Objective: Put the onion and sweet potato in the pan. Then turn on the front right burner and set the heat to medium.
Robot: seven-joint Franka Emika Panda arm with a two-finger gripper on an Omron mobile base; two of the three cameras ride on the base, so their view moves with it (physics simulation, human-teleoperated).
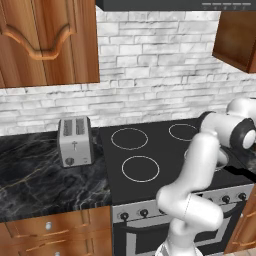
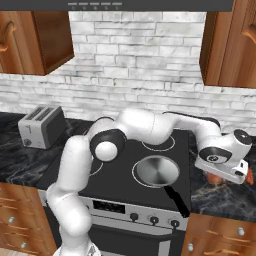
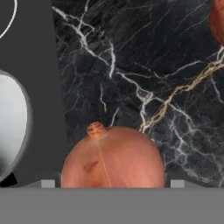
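The gripper [image 2: 226, 176] hangs low over the marble counter [image 3: 144, 65] right of the stove, its fingertips hidden behind the onion [image 3: 113, 157]; the jaws flank the onion and seem closed on it, though contact is unclear. The arm reaches across the cooktop. The pan [image 2: 156, 170], silver and empty, sits on the front right burner

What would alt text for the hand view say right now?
A round orange-brown onion sits close between the jaws on black marble counter. The silver-grey metal pan's rim shows at left on the dark cooktop; another orange item peeks in top right.
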